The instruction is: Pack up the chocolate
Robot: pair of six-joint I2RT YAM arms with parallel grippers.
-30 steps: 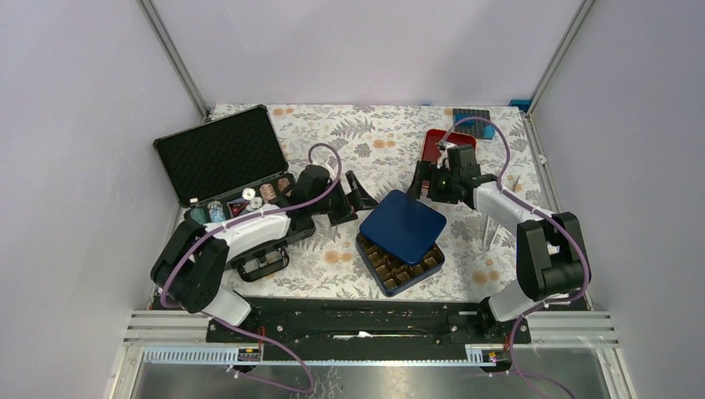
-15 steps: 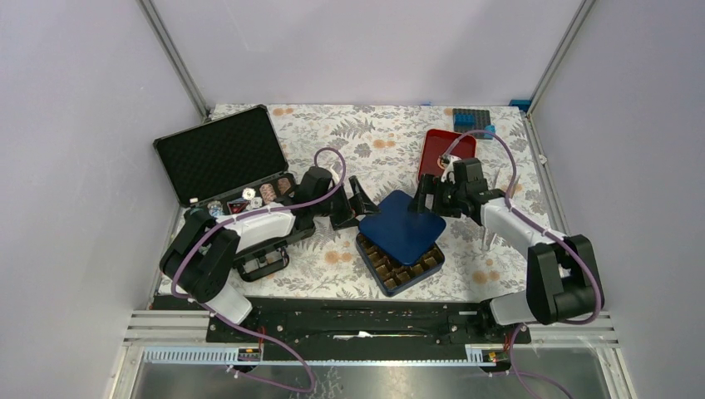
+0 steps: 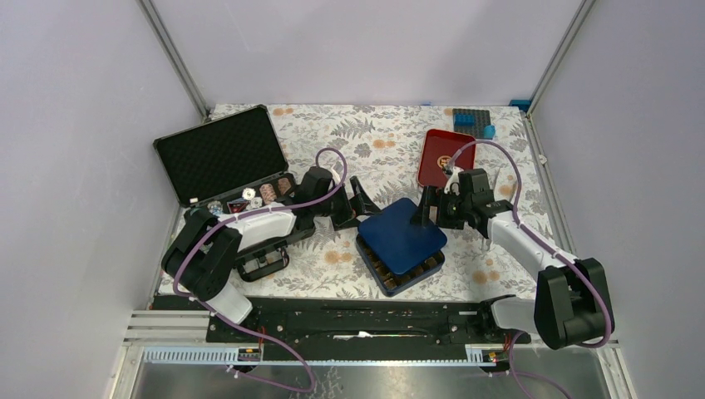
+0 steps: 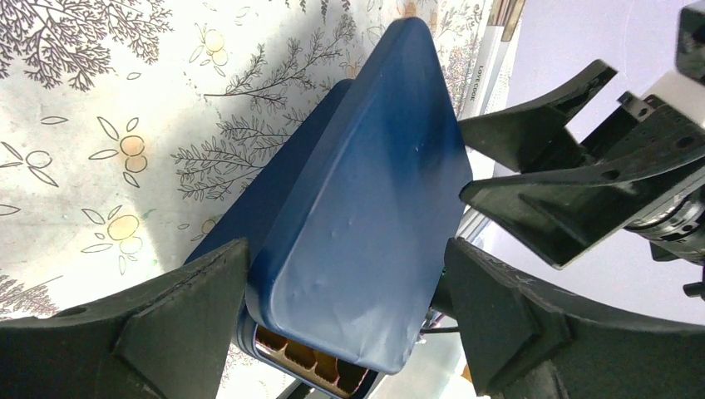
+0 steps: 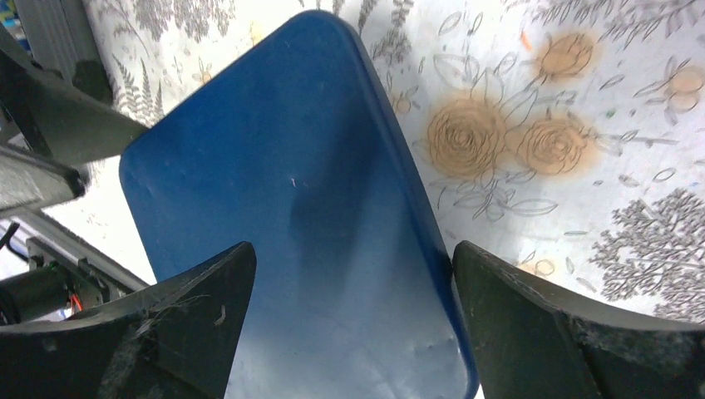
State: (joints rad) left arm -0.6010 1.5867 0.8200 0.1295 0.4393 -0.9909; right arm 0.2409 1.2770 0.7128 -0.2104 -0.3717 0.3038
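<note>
A dark blue lid lies askew and tilted on a blue tin. A strip of the tin's brown grid insert shows along the front. The chocolate is hidden; I can make out no lumps in the cells that show. My left gripper holds the lid's left corner, both fingers against the lid's edges. My right gripper stands open at the lid's far right edge. It straddles the lid from above, and its right finger is by the rim.
An open black case with poker chips stands at the left, behind my left arm. A red tray and a dark brick plate sit at the back right. A small black object lies at the front left.
My right gripper has come from the red tray toward me, onto the lid's far right edge. The lid has slid a little forward and covers more of the grid.
</note>
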